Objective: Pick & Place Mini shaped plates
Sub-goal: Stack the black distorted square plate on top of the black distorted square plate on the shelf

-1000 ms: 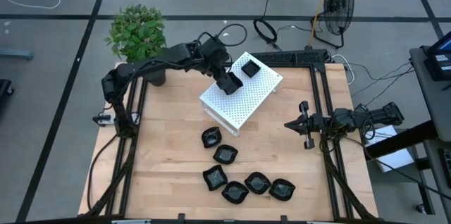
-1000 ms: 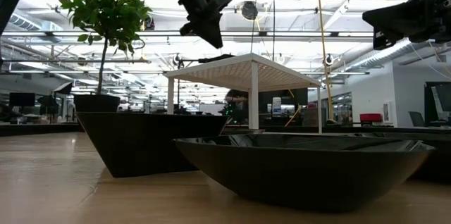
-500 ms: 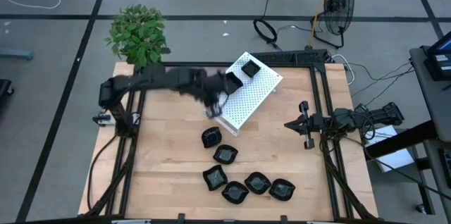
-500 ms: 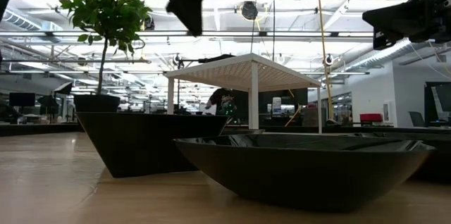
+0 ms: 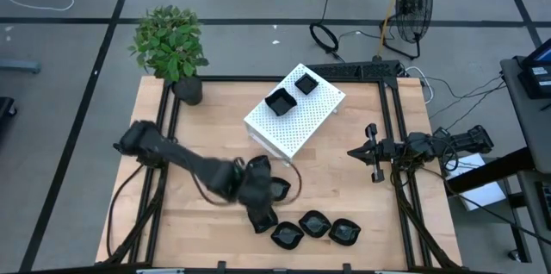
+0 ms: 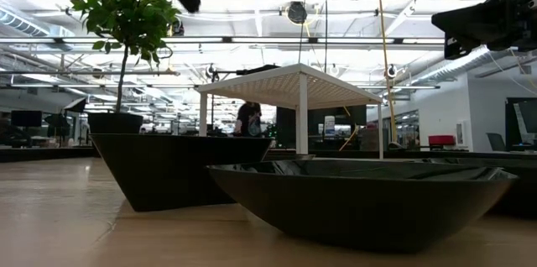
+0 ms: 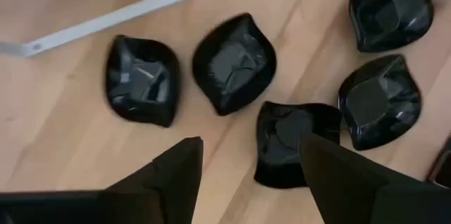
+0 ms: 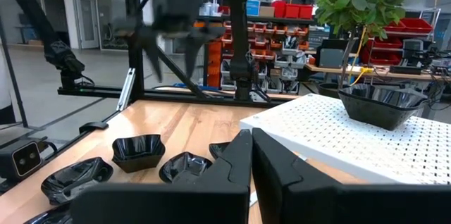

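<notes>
Since the earlier frame, the left gripper has been swung from the white perforated box down over the loose glossy black mini shaped plates on the wooden table; two small black dishes are left on the box. Its fingers are spread wide and seemingly empty. The right gripper is parked at the table's right edge, clenched.

Left end effector open, raised; right end effector closed, parked.
</notes>
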`<move>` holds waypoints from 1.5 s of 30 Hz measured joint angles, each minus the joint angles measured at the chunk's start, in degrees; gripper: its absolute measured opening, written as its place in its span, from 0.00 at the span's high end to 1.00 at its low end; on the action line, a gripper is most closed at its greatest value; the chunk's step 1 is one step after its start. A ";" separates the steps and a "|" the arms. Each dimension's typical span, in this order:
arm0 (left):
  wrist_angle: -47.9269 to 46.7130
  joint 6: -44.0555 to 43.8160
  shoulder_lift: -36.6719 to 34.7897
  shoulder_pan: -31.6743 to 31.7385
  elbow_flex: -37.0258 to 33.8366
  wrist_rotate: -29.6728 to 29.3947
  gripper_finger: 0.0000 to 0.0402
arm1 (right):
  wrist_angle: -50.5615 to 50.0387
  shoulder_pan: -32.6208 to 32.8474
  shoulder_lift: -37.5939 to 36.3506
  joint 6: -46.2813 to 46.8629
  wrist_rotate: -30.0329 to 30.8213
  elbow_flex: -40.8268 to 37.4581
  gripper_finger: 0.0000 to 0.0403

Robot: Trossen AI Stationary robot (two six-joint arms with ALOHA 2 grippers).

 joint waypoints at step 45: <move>3.00 3.99 16.91 0.24 -3.76 14.01 0.89 | 0.02 0.00 -0.01 0.00 0.00 -0.01 1.00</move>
